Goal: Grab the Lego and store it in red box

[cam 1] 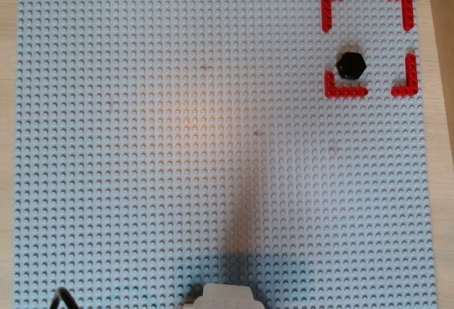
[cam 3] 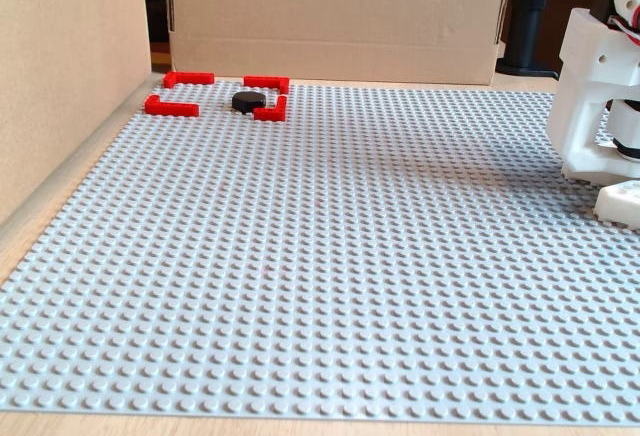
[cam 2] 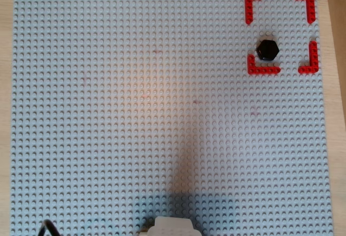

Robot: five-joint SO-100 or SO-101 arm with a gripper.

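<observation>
Grey studded baseplate (cam 1: 213, 146) filling nearly the whole of both overhead views, bare apart from the pieces in the top-right corner; pale wooden table (cam 3: 300, 426) showing as a thin strip along its edges. In the fixed view, cardboard panel (cam 3: 340, 16) standing upright behind the far edge of the baseplate (cam 3: 330, 256), and a second cardboard wall (cam 3: 60, 66) running along the left side. Nothing lying between the arm and the corner pieces.

White gripper end of the arm at the right edge of the fixed view, well apart from the pieces; only a white sliver of the arm (cam 1: 225, 298) at the bottom edge of both overhead views, with a broad shadow stretching up from it. Gripper itself only partly in frame in the fixed view, so open or closed cannot be told.

One Lego (cam 1: 350, 65): small, glossy black, hexagonal, lying flat on the studs. Sits inside the red box (cam 1: 345, 91) outline, towards the lower-left corner in the overhead views, close to that corner piece and apart from the other three. In the fixed view, the Lego (cam 3: 249, 101) low and dark, just beside the nearest right corner of the red box (cam 3: 270, 111).

Four flat red L-shaped corner pieces, gaps between them, forming one square outline much larger than the black piece.
</observation>
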